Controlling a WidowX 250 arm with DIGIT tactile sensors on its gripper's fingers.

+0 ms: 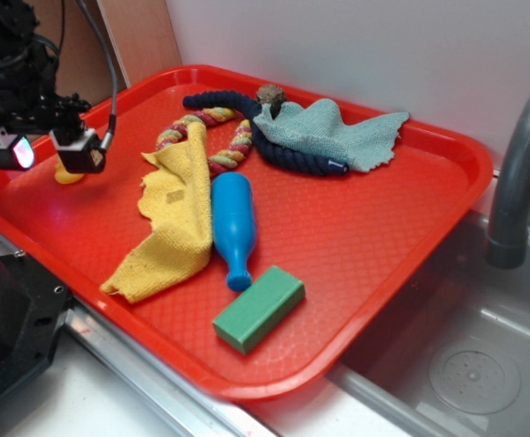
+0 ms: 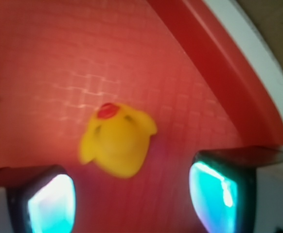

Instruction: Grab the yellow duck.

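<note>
At the far left of the exterior view the gripper (image 1: 46, 146) hangs over the left corner of the red tray (image 1: 374, 246). Its jaws are wide open and hold nothing. The duck (image 1: 66, 172) lies on the tray floor just under them, partly hidden behind the right finger; only a small yellow part shows. In the wrist view the duck (image 2: 116, 143) lies between the two fingers (image 2: 51, 204), a little nearer to the left one, with its orange beak pointing to about 11 o'clock. It does not touch either finger there.

To the right of the duck, toward 3 o'clock, lies the yellow cloth (image 1: 169, 228), crumpled and long. Its top end covers part of the coloured rope (image 1: 224, 137). The blue bottle (image 1: 233, 228) lies flat just beside the cloth, its neck pointing to 6 o'clock. At 5 o'clock from the bottle is the green block (image 1: 259, 308), near the neck. At the back of the tray the dark blue rope (image 1: 288, 155) curves under the grey-blue cloth (image 1: 338, 132). A small brown ball (image 1: 270, 94) is touching that cloth. Right of the tray is a sink (image 1: 465, 364) with a grey faucet (image 1: 515, 173).
</note>
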